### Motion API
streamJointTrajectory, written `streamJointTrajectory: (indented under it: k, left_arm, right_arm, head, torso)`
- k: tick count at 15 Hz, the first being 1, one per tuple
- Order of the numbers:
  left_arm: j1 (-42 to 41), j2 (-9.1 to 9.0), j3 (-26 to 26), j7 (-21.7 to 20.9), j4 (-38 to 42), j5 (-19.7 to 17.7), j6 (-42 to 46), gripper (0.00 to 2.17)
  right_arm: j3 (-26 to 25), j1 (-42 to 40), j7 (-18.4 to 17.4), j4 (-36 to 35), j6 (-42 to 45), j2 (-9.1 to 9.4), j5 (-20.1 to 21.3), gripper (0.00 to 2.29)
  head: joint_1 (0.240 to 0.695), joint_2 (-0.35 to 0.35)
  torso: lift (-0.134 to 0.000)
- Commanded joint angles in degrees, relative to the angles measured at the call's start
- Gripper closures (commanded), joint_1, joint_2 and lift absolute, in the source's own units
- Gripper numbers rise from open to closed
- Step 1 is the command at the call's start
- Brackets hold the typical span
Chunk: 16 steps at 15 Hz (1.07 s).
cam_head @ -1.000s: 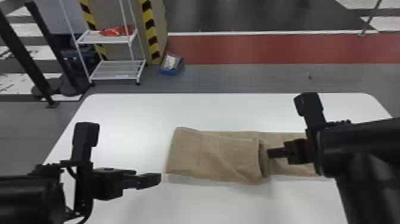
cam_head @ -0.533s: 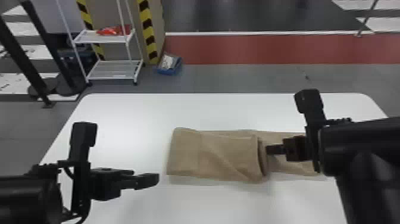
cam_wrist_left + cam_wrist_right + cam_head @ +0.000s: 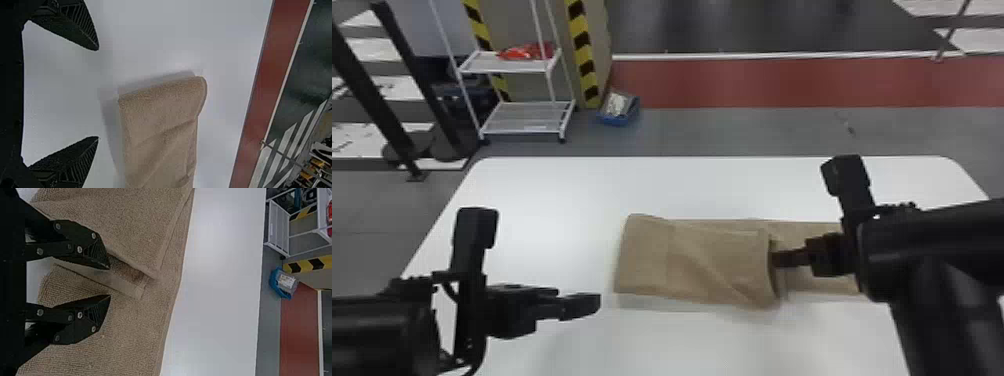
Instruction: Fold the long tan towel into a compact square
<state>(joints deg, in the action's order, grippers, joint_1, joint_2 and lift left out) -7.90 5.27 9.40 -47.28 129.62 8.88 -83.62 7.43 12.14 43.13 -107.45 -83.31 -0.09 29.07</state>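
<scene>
One towel point(image 3: 702, 265) end lies hidden behind the right arm point(image 3: 932, 245).

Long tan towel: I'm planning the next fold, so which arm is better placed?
Probably the right: the black right gripper hangs open by the towel's folded-over layer, near its right-hand stretch, which likely folds next. The black left gripper is open over the white table, off the towel's left end.

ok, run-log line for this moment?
tan towel partly folded on table | left gripper open, beside towel | right gripper open at fold's edge
</scene>
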Motion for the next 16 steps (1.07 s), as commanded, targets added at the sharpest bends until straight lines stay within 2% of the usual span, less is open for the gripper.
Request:
streamJointTrajectory:
  k: [1, 6, 11, 14, 16]
  left_arm:
    - [0.0, 0.00, 0.1, 0.0, -0.2, 0.0, 0.5, 0.08]
    - [-0.3, 0.00, 0.2, 0.0, -0.5, 0.0, 1.0, 0.08]
    - [-0.3, 0.00, 0.7, 0.0, -0.8, -0.1, 1.4, 0.08]
    - [-0.4, 0.00, 0.9, 0.0, -1.1, -0.1, 1.7, 0.08]
    - [-0.4, 0.18, 0.9, 0.0, -1.3, -0.1, 2.1, 0.08]
  right_arm:
    - [0.2, 0.2, -0.9, 0.8, 1.4, 0.14, -0.3, 0.66]
    - [0.4, 0.6, -2.5, 4.0, 6.5, 0.14, -1.3, 0.66]
    - [0.6, 0.9, -2.6, 6.3, 11.3, 0.14, -2.1, 0.67]
    - [0.7, 1.0, -2.6, 6.7, 12.2, 0.14, -2.2, 0.79]
    - [0.7, 0.9, -2.6, 6.7, 12.3, 0.14, -2.2, 1.02]
  head:
    - [0.695, 0.059]
    - [0.695, 0.062]
    - [0.695, 0.072]
    - [0.695, 0.079]
    - [0.695, 0.081]
  torso:
    - [-0.125]
    - [-0.125]
    - [-0.125]
    - [-0.125]
    - [-0.125]
